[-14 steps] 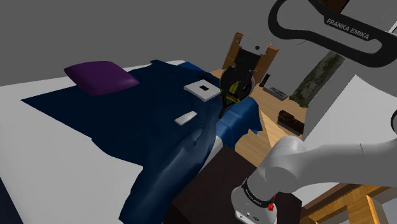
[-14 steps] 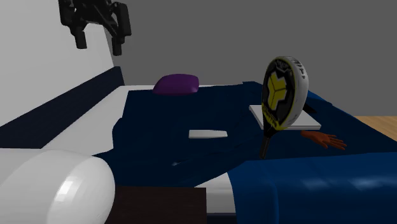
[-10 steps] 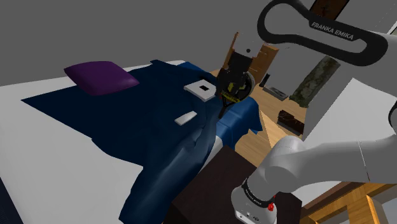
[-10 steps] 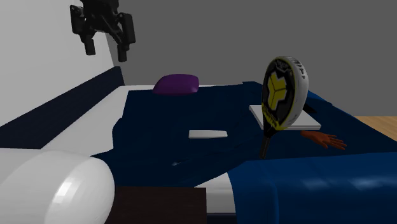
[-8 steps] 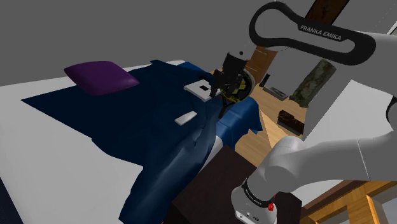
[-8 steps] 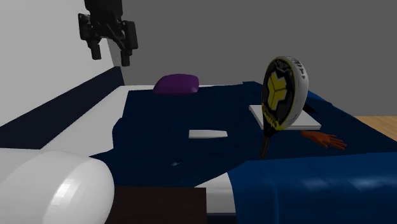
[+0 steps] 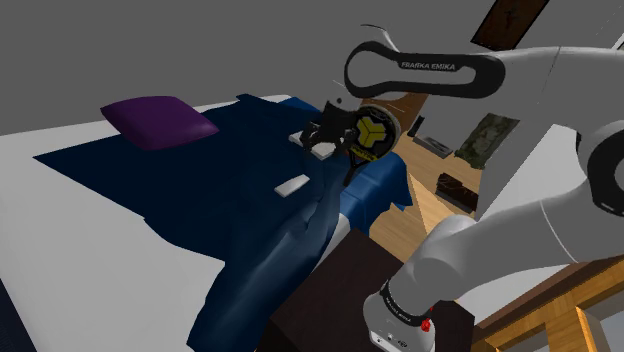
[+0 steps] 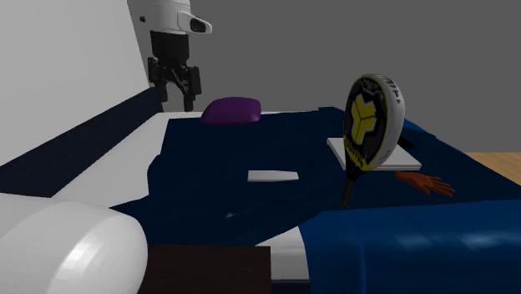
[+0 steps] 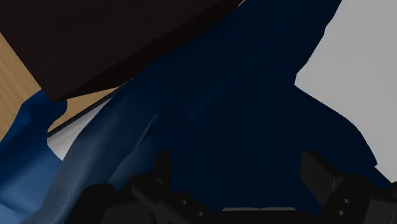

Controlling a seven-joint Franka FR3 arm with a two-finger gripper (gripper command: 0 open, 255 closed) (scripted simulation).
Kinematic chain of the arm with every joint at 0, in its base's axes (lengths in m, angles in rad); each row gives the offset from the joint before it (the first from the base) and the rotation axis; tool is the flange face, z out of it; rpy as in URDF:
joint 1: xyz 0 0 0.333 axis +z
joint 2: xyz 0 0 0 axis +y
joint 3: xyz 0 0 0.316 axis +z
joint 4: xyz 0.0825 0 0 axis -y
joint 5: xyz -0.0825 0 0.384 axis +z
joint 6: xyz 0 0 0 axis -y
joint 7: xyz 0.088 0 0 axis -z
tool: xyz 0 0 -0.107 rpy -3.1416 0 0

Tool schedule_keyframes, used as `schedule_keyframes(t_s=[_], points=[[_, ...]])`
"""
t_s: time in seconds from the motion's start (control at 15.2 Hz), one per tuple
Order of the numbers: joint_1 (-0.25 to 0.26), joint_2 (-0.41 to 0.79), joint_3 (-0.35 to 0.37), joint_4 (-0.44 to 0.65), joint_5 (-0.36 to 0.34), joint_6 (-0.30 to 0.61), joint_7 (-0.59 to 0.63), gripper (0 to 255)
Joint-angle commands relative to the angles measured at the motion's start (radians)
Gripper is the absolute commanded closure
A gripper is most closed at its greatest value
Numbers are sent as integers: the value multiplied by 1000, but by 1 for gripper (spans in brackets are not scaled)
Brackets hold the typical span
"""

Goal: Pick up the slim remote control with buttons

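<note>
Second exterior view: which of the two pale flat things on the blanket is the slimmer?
The narrow pale slab lying in the open; the broader plate is partly hidden behind the racket.

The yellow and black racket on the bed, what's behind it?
Seen from the second exterior view, a flat white slab lies on the dark blue blanket behind the racket. The racket's head covers its middle, so only its two ends show.
</note>
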Motion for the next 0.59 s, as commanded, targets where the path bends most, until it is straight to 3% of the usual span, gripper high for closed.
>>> schedule_keyframes(t_s=[0.0,0.53], points=[[-13,80,7,11,1,74,43,0],[-64,351,7,83,-14,282,203,0]])
